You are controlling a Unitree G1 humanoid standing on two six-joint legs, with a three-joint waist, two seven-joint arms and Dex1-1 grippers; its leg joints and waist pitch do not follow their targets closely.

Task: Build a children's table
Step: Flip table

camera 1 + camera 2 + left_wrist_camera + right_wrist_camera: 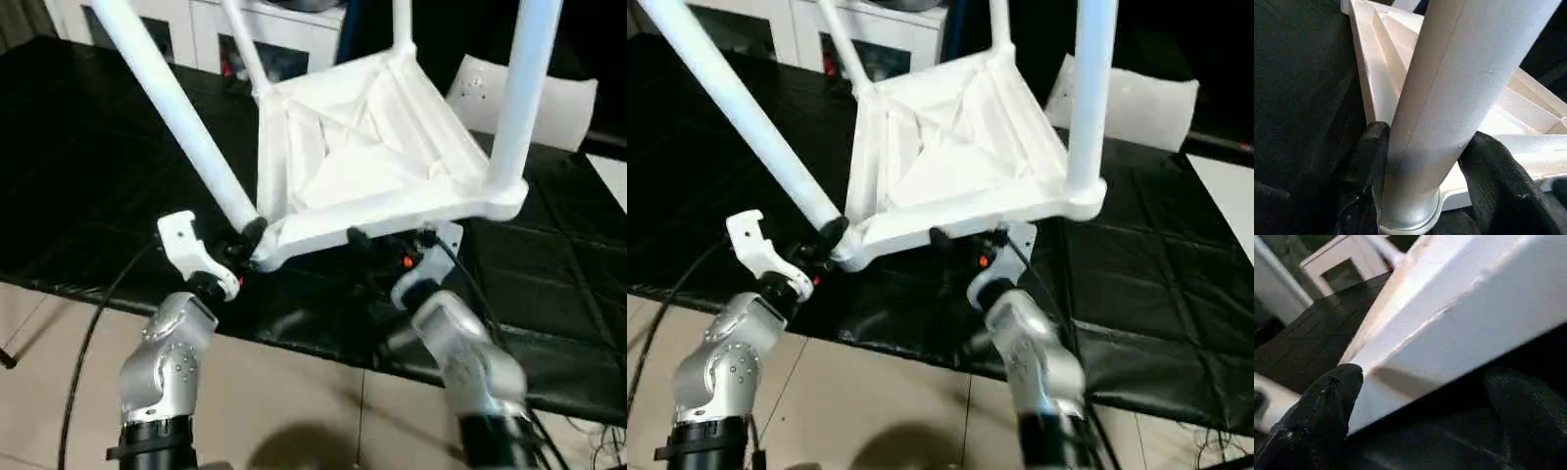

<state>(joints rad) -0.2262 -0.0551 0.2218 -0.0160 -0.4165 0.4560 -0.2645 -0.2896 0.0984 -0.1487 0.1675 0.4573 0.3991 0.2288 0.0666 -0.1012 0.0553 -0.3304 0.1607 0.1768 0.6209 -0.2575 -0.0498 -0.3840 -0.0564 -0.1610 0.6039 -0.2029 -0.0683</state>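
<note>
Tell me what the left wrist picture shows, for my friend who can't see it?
A thick white table leg stands in a round corner socket of the upside-down white table top, and the left gripper holds it near its base, one black finger on each side. Black matting lies beside the top.

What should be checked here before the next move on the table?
1. Left end effector closed on near-left leg at its base: ok.
2. That leg seated in its corner socket: cannot tell; it leans outward while the near-right leg stands straighter.
3. All four legs mounted on the upturned top: ok.
4. Right end effector at the top's near edge, fingers either side: ok; firm contact: cannot tell.
5. Top flat on the black mat: cannot tell; near edge looks lifted.
6. Bag away from the work: ok.
</note>
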